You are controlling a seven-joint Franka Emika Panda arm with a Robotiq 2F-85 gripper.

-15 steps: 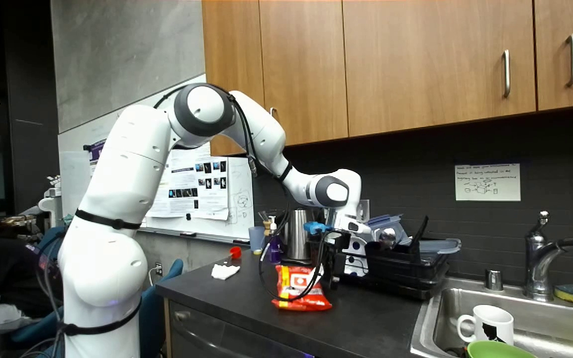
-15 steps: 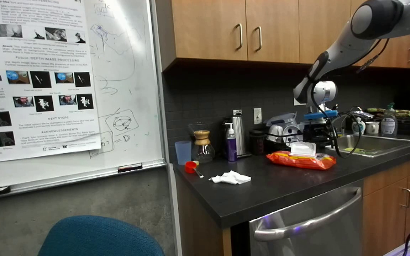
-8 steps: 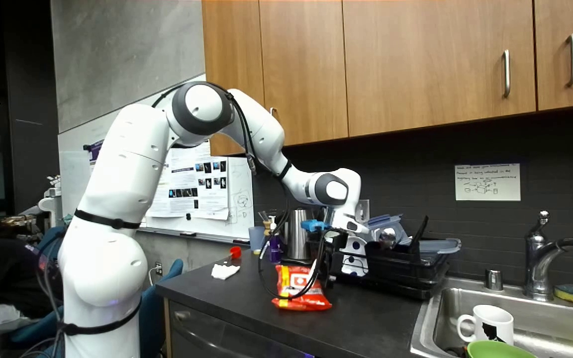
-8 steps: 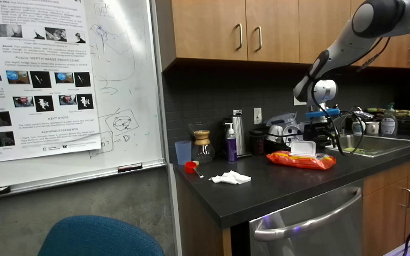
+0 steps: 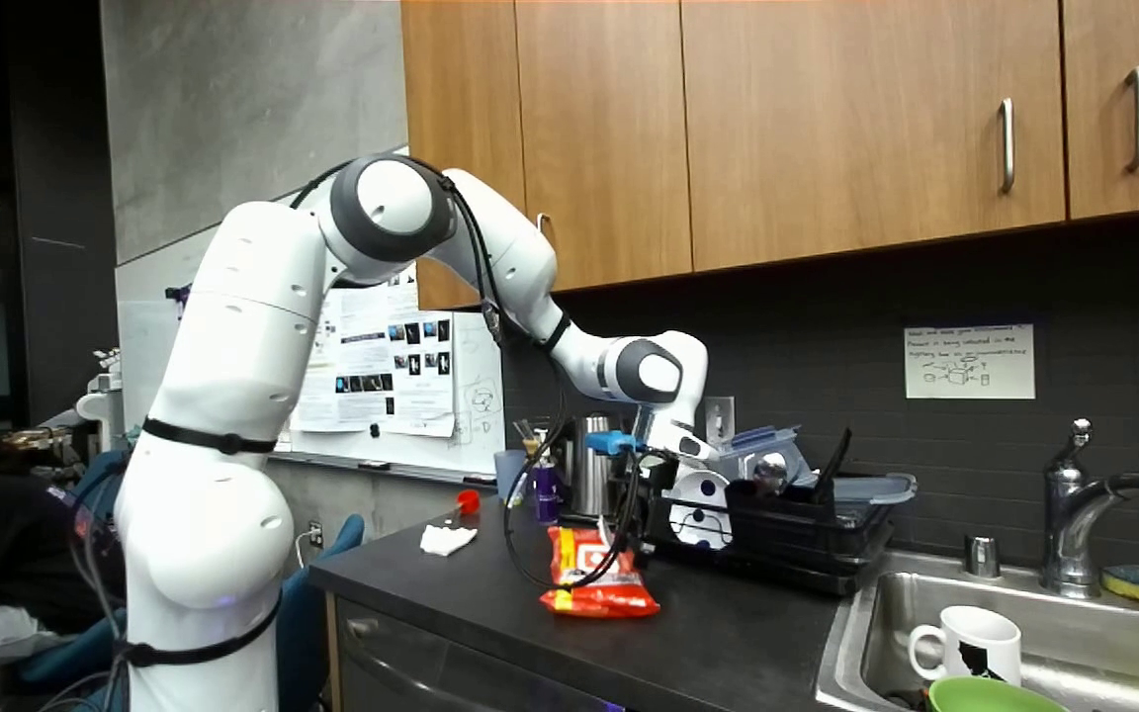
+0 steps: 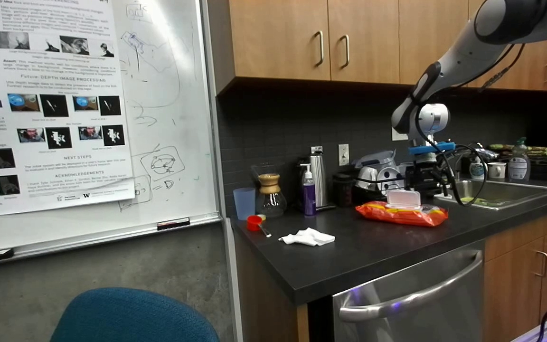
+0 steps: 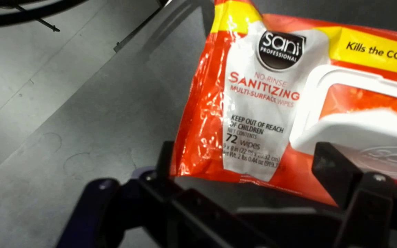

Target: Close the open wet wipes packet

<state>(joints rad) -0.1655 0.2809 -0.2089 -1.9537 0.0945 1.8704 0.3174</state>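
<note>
The orange-red wet wipes packet (image 6: pixel 397 217) lies flat on the dark counter and shows in both exterior views (image 5: pixel 609 601). In the wrist view the packet (image 7: pixel 198 137) shows its white lid frame and orange opening. The white lid (image 6: pixel 404 198) stands up, tilted. In the wrist view the lid (image 7: pixel 364 129) leans over the lower part of the opening and runs out at the right edge. My gripper (image 7: pixel 245 160) is open and empty, fingers wide apart. One finger (image 7: pixel 331 172) overlaps the lid's outer face; I cannot tell whether they touch.
A black dish rack (image 5: pixel 777 529) stands close behind the gripper, beside the sink (image 5: pixel 861 633). A crumpled white wipe (image 6: pixel 307 237), red scoop (image 6: pixel 254 223), purple pump bottle (image 6: pixel 309 198) and steel kettle (image 6: pixel 319 183) are on the counter. A cable loop hangs by the wrist.
The gripper has moved a little left in an exterior view. The lid has tilted with it and now shows as a thinner, upright white edge. The packet has stayed in place.
</note>
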